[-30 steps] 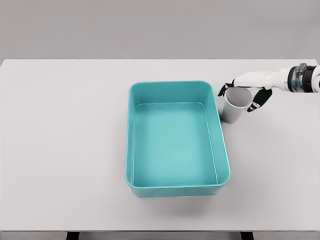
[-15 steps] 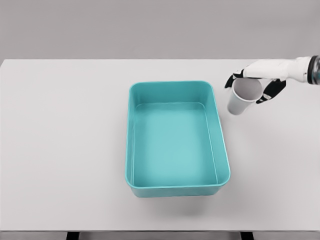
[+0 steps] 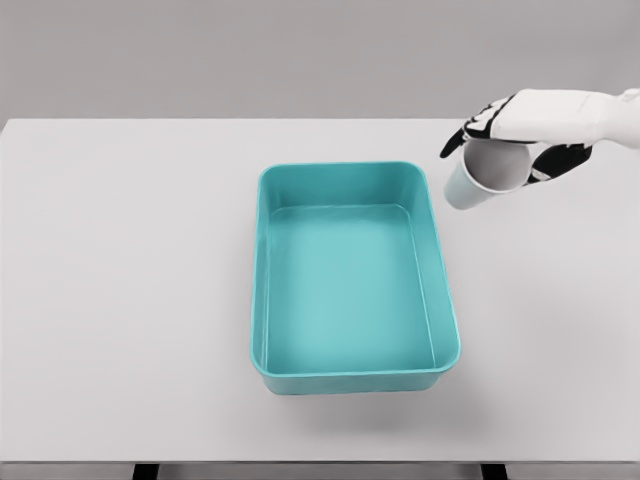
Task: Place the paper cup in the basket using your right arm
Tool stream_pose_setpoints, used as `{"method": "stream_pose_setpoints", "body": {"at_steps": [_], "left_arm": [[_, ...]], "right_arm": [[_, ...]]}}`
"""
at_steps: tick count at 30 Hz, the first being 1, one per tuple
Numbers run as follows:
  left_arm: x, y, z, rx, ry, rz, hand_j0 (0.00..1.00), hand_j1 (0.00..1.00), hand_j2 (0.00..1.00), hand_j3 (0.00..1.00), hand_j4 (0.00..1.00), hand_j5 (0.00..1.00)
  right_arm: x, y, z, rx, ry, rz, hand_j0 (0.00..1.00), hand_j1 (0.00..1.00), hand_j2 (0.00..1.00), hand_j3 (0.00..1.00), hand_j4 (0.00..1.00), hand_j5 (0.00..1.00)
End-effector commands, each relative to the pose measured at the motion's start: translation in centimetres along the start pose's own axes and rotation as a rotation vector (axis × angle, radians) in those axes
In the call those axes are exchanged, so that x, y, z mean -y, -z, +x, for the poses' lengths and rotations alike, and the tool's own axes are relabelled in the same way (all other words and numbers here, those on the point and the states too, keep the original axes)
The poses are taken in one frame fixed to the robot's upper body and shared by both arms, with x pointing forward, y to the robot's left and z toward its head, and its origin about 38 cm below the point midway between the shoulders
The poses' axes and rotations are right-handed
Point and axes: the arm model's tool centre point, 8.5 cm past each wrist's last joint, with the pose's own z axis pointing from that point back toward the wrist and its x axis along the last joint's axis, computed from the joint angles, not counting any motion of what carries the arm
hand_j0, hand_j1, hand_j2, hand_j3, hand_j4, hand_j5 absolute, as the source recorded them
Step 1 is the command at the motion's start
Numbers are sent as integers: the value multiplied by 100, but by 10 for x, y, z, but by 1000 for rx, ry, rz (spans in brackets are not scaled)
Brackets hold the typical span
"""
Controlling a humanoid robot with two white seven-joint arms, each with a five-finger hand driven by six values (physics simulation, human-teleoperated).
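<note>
A white paper cup [image 3: 483,175] hangs tilted in the air to the right of the basket, its open mouth facing the camera. My right hand [image 3: 512,135] is shut on its rim, dark fingers wrapped around both sides, with the white arm coming in from the right edge. The teal rectangular basket [image 3: 262,270] sits on the table's middle, and nothing lies inside it. The cup is just past the basket's far right corner, lifted off the table. The left arm is out of sight.
The white table [image 3: 120,280] stretches wide on both sides of the basket, and its front edge runs near the picture's bottom.
The right hand has lifted the cup off the table and raised it, tilting its mouth more toward the camera. The basket has stayed put.
</note>
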Motion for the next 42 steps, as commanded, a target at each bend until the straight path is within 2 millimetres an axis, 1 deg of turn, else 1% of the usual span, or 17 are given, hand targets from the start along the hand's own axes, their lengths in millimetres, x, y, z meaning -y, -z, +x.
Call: {"method": "stream_pose_setpoints", "body": {"at_steps": [1,6,8,13,17,19,21,23,24,25,29,33,35,37,39,41,42], "left_arm": [[0,0,0,0,0,0,100,100,100,100,100,100],[0,0,0,0,0,0,100,100,100,100,100,100],[0,0,0,0,0,0,100,100,100,100,100,100],[0,0,0,0,0,0,100,100,100,100,100,100],[0,0,0,0,0,0,100,100,100,100,100,100],[0,0,0,0,0,0,100,100,100,100,100,100],[0,0,0,0,0,0,100,100,100,100,100,100],[0,0,0,0,0,0,100,100,100,100,100,100],[0,0,0,1,-2,0,100,100,100,100,100,100],[0,0,0,0,0,0,100,100,100,100,100,100],[0,0,0,0,0,0,100,100,100,100,100,100],[0,0,0,0,0,0,100,100,100,100,100,100],[0,0,0,0,0,0,100,100,100,100,100,100],[0,0,0,0,0,0,100,100,100,100,100,100],[0,0,0,0,0,0,100,100,100,100,100,100],[0,0,0,0,0,0,100,100,100,100,100,100],[0,0,0,0,0,0,100,100,100,100,100,100]], "right_arm": [[10,-4,11,25,-17,-25,74,74,74,74,74,74],[19,-2,24,70,-26,-34,74,74,74,74,74,74],[22,3,30,92,-34,-40,74,74,74,74,74,74],[26,30,45,166,-38,-46,74,74,74,74,74,74],[27,44,54,207,-40,-46,74,74,74,74,74,74],[23,51,57,223,-35,-34,74,74,74,74,74,74],[25,57,63,245,-43,-36,79,79,79,79,79,79],[22,61,67,260,-44,-27,82,82,82,82,82,82],[22,62,67,261,-46,-24,94,94,94,94,94,94],[25,63,69,267,-55,-26,100,100,100,100,100,100],[33,70,78,292,-85,-18,100,100,100,100,100,100],[35,69,77,283,-90,-19,100,100,100,100,100,100],[40,65,75,263,-96,-25,100,100,100,100,100,100],[41,59,72,251,-100,-26,100,100,100,100,100,100],[41,43,68,252,-130,-31,100,100,100,100,100,100],[45,16,64,259,-186,-51,100,100,100,100,100,100],[45,10,62,256,-177,-56,100,100,100,100,100,100]]}}
